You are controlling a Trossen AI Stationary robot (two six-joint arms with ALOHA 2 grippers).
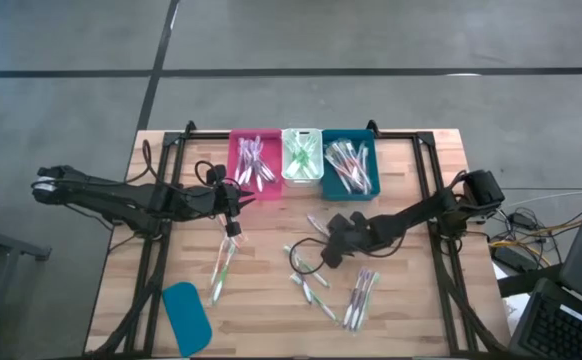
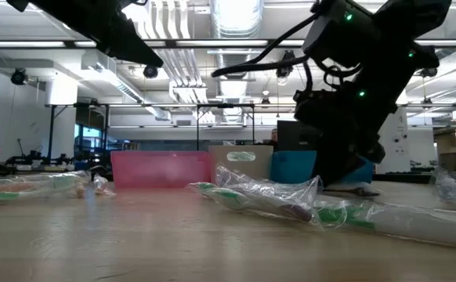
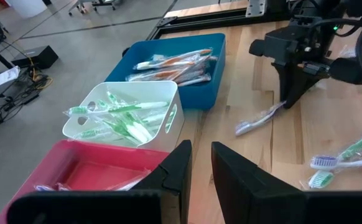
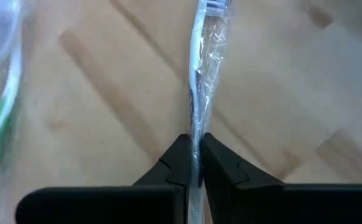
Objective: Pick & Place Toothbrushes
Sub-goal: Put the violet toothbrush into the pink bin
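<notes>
Wrapped toothbrushes lie loose on the wooden table (image 1: 271, 300), in a pair (image 1: 221, 270) and in groups (image 1: 311, 285) (image 1: 361, 295). More fill the pink bin (image 1: 254, 160), the white bin (image 1: 301, 155) and the blue bin (image 1: 349, 163) at the far edge. My right gripper (image 4: 195, 163) is low over the table's middle, shut on one purple-headed toothbrush (image 3: 262, 118). My left gripper (image 3: 201, 168) waits above the table near the pink bin. Its fingers stand a narrow gap apart with nothing seen between them. My right gripper pinches the toothbrush's handle (image 4: 196, 134), through its clear wrapper, between its two fingers. The fingers (image 3: 288, 93) slant down from above. The toothbrush runs on ahead of them, and its head end (image 3: 243, 129) lies on the table.
A flat teal lid (image 1: 186, 315) lies near the table's front left corner. A black frame (image 1: 156, 250) runs along the table's sides and far edge. A dark cable loop (image 1: 301, 262) lies by the right gripper. Bare wood shows at the near middle.
</notes>
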